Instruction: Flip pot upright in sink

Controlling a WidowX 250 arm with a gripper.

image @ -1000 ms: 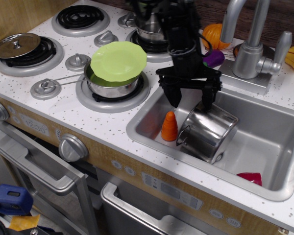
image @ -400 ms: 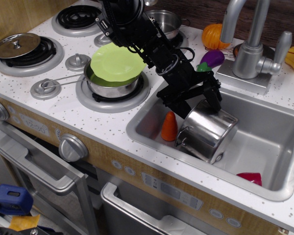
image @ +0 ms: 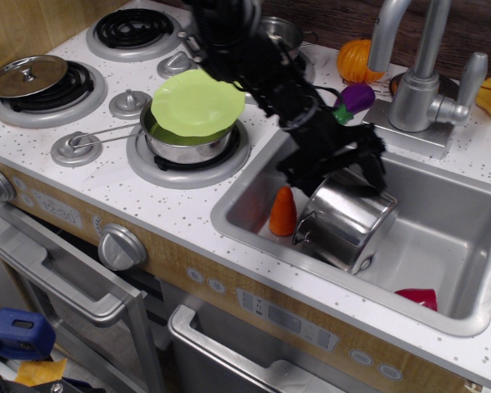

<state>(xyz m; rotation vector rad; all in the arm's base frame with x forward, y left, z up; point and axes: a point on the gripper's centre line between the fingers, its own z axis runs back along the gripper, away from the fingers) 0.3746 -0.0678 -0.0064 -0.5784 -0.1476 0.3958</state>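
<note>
The large shiny steel pot (image: 352, 221) lies tilted on its side in the sink (image: 466, 237), at the basin's left half, with a loop handle facing the front left. My black gripper (image: 337, 173) reaches down from the upper left and sits right on the pot's upper back edge. Its jaws look spread wide on either side of the pot's top, though motion blur softens them. One finger (image: 376, 164) shows at the pot's right.
An orange cone-shaped carrot (image: 283, 211) stands in the sink just left of the pot. A red item (image: 417, 298) lies at the sink's front right. A pan with a lime-green plate (image: 198, 102) sits on the near burner. The faucet (image: 417, 74) stands behind the sink, and a purple eggplant (image: 356, 97) lies beside it.
My arm has swung from upright to slanting in from the upper left, and the gripper has dropped onto the pot's upper edge. The pot has barely moved.
</note>
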